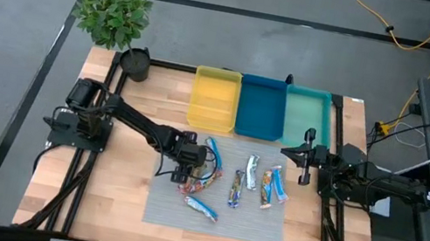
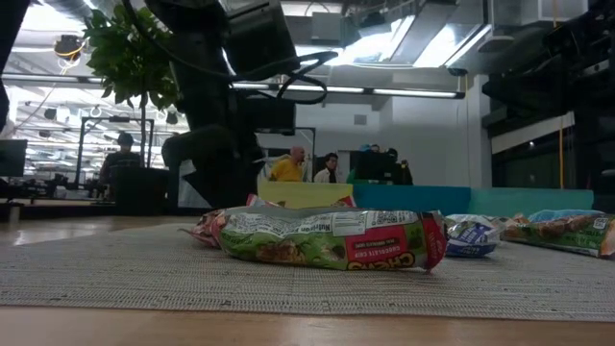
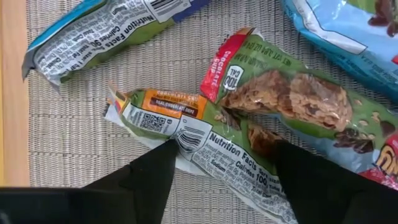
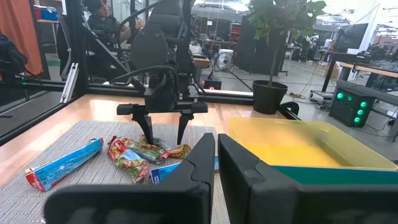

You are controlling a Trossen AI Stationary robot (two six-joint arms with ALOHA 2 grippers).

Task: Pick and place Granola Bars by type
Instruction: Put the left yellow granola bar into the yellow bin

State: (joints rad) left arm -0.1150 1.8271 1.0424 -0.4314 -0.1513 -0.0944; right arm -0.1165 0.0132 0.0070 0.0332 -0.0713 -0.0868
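Left tool (image 1: 185,171) reaching down at the grey mat's (image 1: 258,226) 10 o'clock corner, fingers (image 3: 143,180) spread wide and straddling a green-wrapped granola bar (image 3: 186,134) without clamping it. Lying just beside and partly over it, a second green bar with a red end (image 3: 292,102). Showing close by in the left wrist view, a blue-and-white bar (image 3: 93,34).

Right tool (image 1: 304,157) waiting at the table's (image 1: 112,200) 3 o'clock side, level with the teal tray (image 1: 305,117), fingers (image 4: 249,165) pressed nearly together, gripping nothing.

Remaining bars scattered over the mat: blue bar (image 1: 201,209) at 7 o'clock of the pile, silver bar (image 1: 252,171) and others (image 1: 272,187) toward 3 o'clock. Sitting empty at the table's 12 o'clock edge, yellow tray (image 1: 214,100), blue tray (image 1: 261,107) and teal tray. Potted plant (image 1: 114,14) standing off the 11 o'clock corner.
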